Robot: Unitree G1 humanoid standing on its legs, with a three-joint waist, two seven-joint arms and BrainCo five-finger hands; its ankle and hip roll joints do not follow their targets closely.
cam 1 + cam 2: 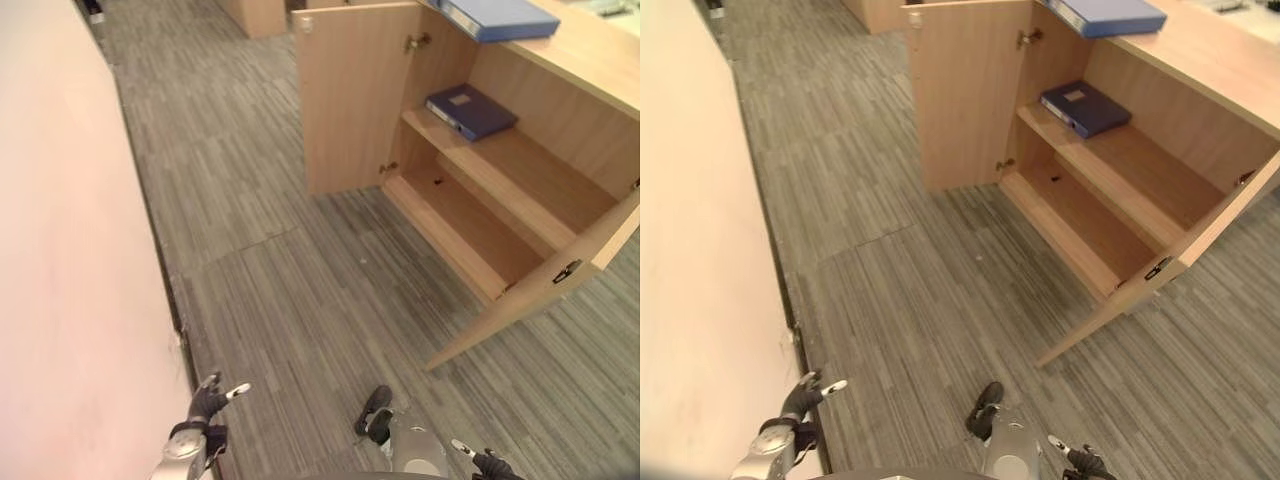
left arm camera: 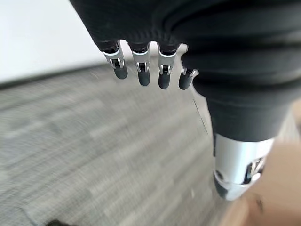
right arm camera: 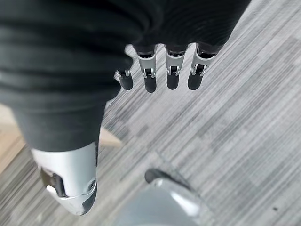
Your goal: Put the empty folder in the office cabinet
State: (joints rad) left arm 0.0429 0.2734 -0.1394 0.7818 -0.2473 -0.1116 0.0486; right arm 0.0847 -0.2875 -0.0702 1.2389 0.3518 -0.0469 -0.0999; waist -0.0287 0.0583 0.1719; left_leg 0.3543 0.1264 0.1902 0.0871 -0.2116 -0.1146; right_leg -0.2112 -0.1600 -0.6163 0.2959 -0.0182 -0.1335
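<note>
Both hands empty, fingers relaxed: left hand (image 1: 208,403) and right hand (image 1: 490,463) low over carpet; dark blue folder (image 1: 470,110) lies flat on upper shelf of open cabinet (image 1: 350,95), another folder (image 1: 500,17) on top.

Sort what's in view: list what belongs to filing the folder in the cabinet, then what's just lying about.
Job:
cabinet, doors open
blue folder on the cabinet top
left hand, empty
right hand, empty

Lying about:
dark blue folder on the upper shelf
</note>
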